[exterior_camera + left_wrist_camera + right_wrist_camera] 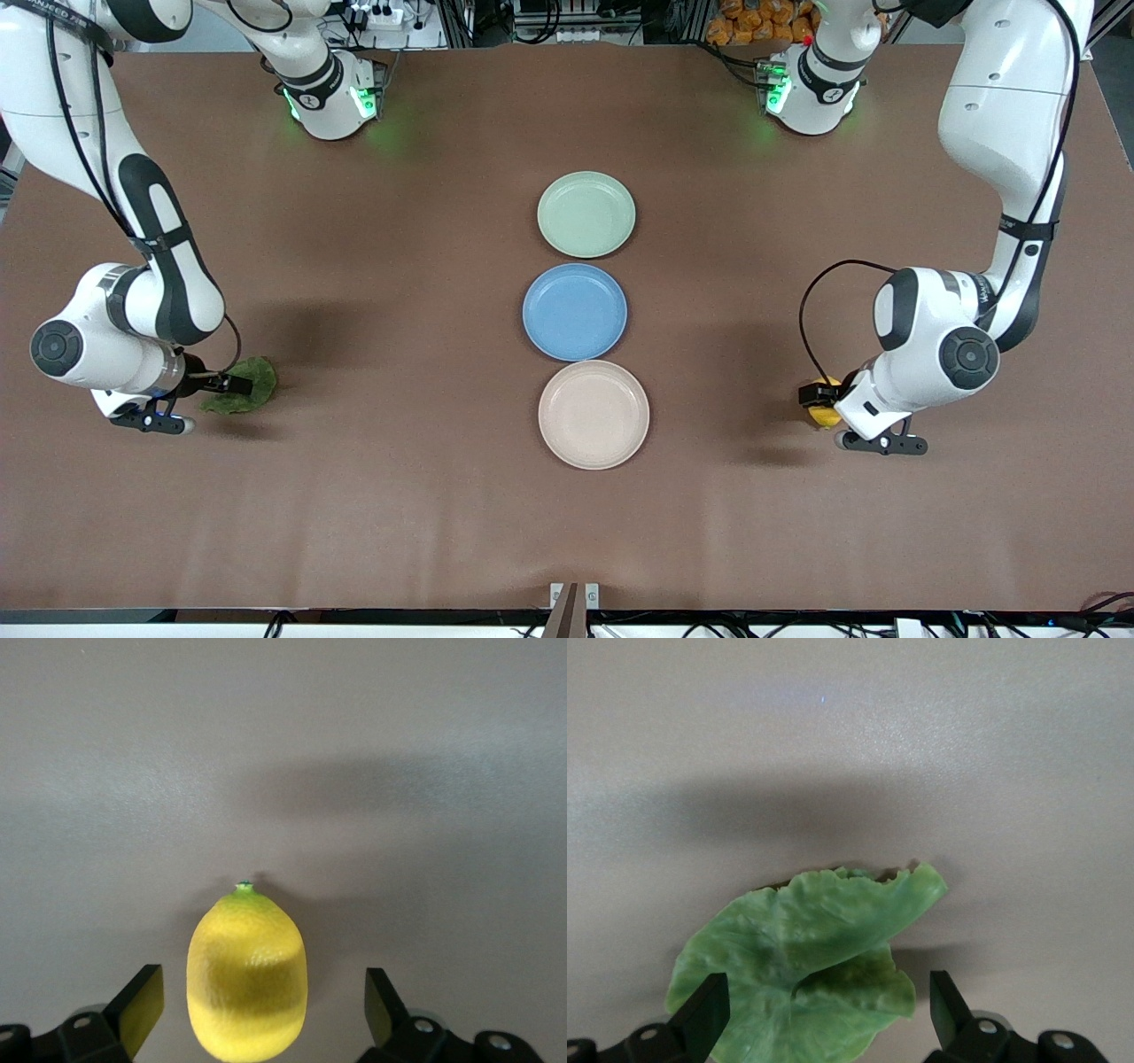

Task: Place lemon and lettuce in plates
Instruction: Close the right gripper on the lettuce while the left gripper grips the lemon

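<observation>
The yellow lemon (827, 415) lies on the table toward the left arm's end. In the left wrist view the lemon (248, 979) sits between the spread fingers of my left gripper (263, 1003), which do not touch it. My left gripper (819, 393) is low over it. The green lettuce (254, 388) lies toward the right arm's end. My right gripper (227, 384) is open around it, and the leaf (806, 970) shows between its fingers (707, 1014). The mint green plate (586, 214) and the beige plate (594, 414) stand empty at the table's middle.
An empty blue plate (575, 311) lies between the mint plate and the beige plate, the three in a row. The beige plate is nearest the front camera. Bare brown table lies between the plates and each gripper.
</observation>
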### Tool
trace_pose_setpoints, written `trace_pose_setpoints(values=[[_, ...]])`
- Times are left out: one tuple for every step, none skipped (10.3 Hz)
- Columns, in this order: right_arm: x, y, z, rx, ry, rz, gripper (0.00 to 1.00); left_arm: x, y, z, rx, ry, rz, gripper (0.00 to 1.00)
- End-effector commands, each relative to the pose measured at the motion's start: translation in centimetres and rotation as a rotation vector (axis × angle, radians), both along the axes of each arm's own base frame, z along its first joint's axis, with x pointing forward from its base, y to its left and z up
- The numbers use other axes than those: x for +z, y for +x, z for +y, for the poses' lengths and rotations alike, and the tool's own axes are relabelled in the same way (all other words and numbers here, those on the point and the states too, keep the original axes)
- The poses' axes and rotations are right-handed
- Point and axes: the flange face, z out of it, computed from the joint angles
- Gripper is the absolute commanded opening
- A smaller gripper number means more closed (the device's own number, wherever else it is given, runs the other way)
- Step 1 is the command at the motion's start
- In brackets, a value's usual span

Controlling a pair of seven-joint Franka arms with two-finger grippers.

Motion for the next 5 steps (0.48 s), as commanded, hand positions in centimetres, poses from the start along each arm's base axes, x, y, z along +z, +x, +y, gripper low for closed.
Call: trace_pose_setpoints(values=[[-0.6, 0.4, -0.1, -0.003, 0.007, -0.009, 1.0, -1.2, -0.3, -0.1, 0.02, -0.01, -0.01, 1.0], [-1.1, 0.4, 0.0, 0.0, 0.007, -0.009, 1.0, -2.0, -0.6, 0.0, 0.02, -0.009, -0.013, 1.0], [-1.7, 0.3, 0.0, 0.0, 0.007, -0.006, 1.0, -2.6, -0.9, 0.0, 0.021, -0.011, -0.022, 1.0], [-1.7, 0.3, 0.0, 0.001, 0.006, -0.006, 1.0, -3.5, -1.2, 0.0, 0.02, -0.011, -0.025, 1.0], [-1.8, 0.3, 0.0, -0.001, 0.007, -0.006, 1.0, -3.8, -1.4, 0.0, 0.017, -0.01, -0.024, 1.0]])
